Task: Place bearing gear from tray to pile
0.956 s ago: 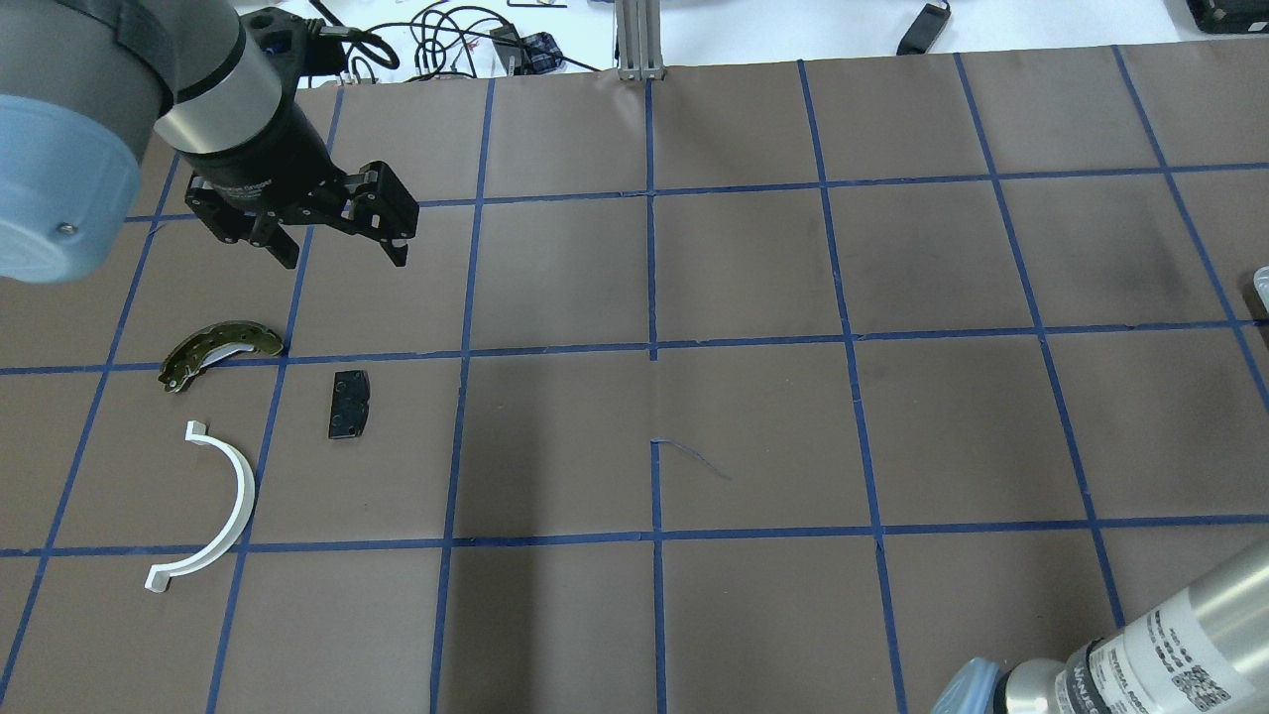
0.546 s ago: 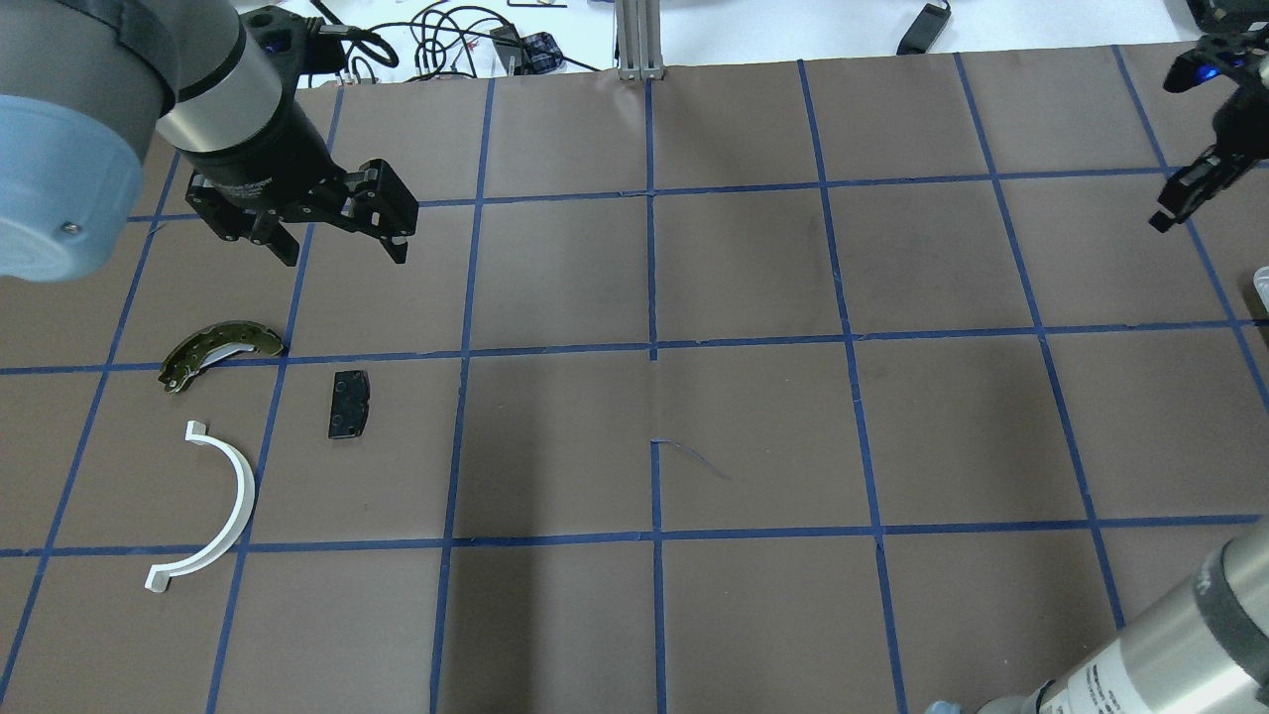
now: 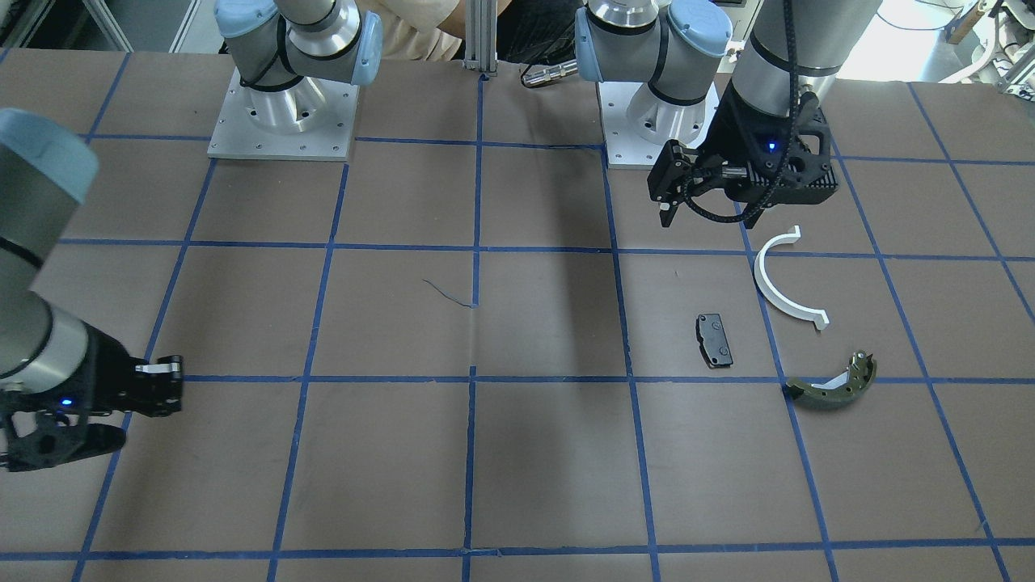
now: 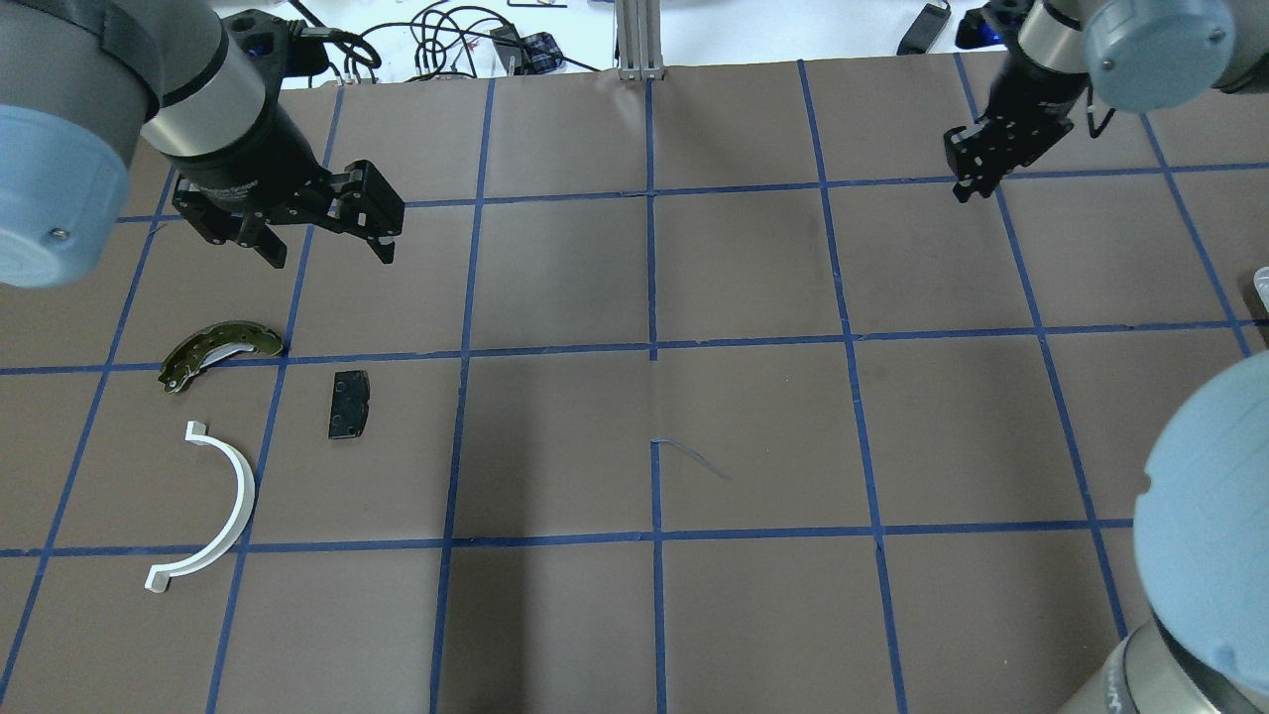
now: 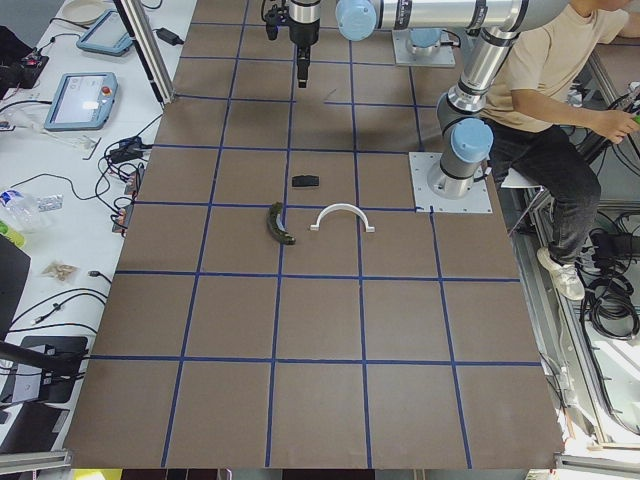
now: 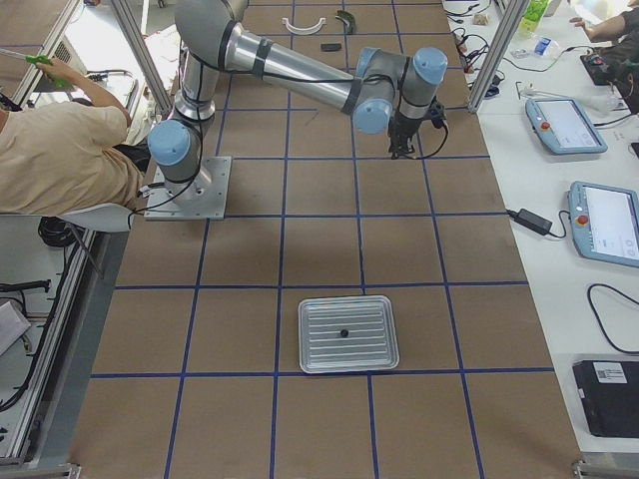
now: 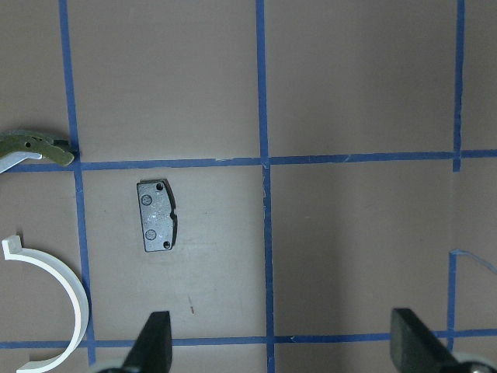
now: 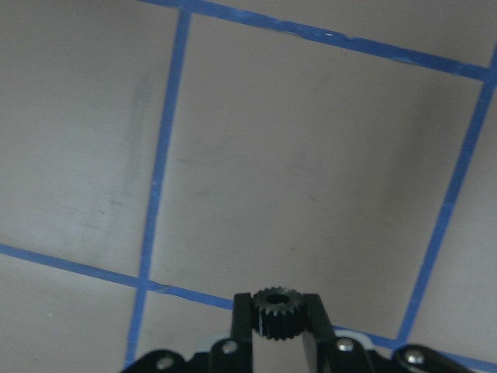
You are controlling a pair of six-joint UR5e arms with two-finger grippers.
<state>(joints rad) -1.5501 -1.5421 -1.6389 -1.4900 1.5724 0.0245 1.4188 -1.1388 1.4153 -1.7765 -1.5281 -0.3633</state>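
Note:
My right gripper (image 8: 277, 342) is shut on a small black toothed bearing gear (image 8: 277, 311) and holds it above the bare brown mat. In the overhead view it (image 4: 967, 188) hangs over the far right of the table. The pile lies at the left: an olive brake shoe (image 4: 220, 352), a black brake pad (image 4: 348, 404) and a white half-ring (image 4: 213, 506). My left gripper (image 4: 329, 255) is open and empty, raised just beyond the pile. Its wrist view shows the pad (image 7: 157, 215) below it. The tray (image 6: 369, 349) lies far to the right.
The mat is marked with a blue tape grid. A small dark part (image 6: 342, 332) lies in the metal tray. Cables and a post (image 4: 639, 40) stand past the far edge. The arm bases (image 3: 283, 121) sit at the robot's side.
My right gripper has come into the overhead view from the right and moved left along the far side of the table. My left gripper has shifted slightly left.

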